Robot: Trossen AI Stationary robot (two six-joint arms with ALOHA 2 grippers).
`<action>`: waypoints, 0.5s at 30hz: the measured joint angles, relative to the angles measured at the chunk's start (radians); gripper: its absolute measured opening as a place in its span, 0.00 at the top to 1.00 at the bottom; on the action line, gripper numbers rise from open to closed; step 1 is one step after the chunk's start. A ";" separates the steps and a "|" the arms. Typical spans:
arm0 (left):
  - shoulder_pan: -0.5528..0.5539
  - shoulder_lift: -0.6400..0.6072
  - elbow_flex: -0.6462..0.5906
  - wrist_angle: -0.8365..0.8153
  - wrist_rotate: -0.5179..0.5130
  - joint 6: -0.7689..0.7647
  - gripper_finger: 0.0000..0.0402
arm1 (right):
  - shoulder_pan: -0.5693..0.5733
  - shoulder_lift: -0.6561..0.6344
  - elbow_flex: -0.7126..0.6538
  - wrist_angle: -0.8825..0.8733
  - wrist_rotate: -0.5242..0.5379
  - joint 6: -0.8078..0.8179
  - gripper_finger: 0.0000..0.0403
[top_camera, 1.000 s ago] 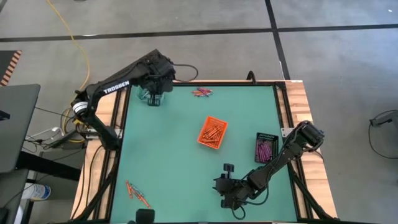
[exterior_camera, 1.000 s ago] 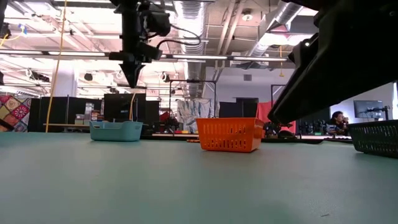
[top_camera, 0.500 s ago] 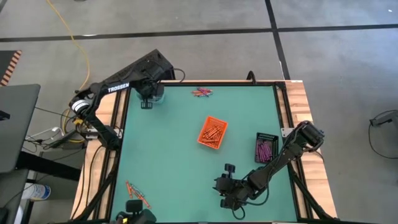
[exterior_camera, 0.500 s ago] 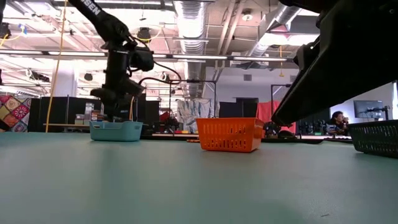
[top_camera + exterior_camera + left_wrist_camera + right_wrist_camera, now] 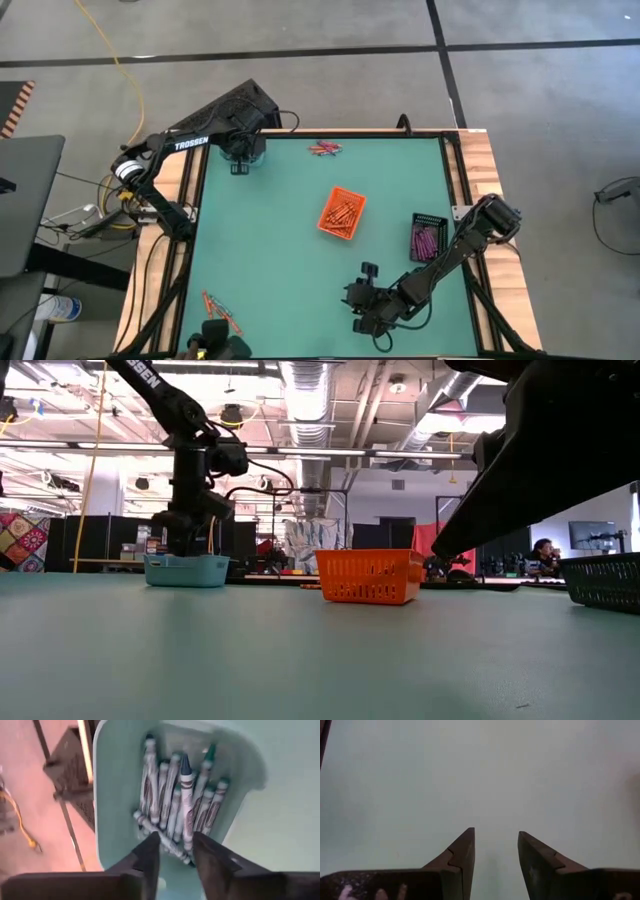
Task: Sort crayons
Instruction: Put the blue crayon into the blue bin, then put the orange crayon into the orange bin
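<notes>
My left gripper point(image 5: 176, 847) hangs open over the light blue tray point(image 5: 250, 154) at the table's far left corner. Its fingers point down into the tray, just above several blue-grey crayons point(image 5: 175, 795). One of these crayons point(image 5: 161, 839) lies crosswise on the others, under the gap between the fingers. In the low view the fingertips dip behind the tray's wall point(image 5: 186, 570). My right gripper point(image 5: 495, 847) waits open above the bare green table near its front edge point(image 5: 364, 312). Loose crayons lie at the far edge point(image 5: 324, 149) and at the near left point(image 5: 220, 312).
An orange tray point(image 5: 341, 213) with orange-red crayons stands mid-table. A black tray point(image 5: 425, 237) with purple-pink crayons stands near the right edge. Bare green mat lies between the trays and around my right arm point(image 5: 560, 450).
My left gripper has come down from well above the table onto the light blue tray at the far left corner. Its fingertips now sit behind the tray's rim in the low view. My right arm has kept still.
</notes>
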 joint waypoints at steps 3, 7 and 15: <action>-0.003 0.000 0.000 -0.029 -0.055 -0.053 0.63 | 0.000 0.000 0.000 0.000 0.000 0.000 0.64; -0.031 -0.015 0.001 -0.141 -0.131 -0.149 0.54 | 0.000 0.000 0.000 0.000 0.000 -0.006 0.64; -0.188 -0.147 0.001 -0.515 0.157 -0.385 0.56 | 0.000 0.000 0.000 0.001 0.000 -0.024 0.64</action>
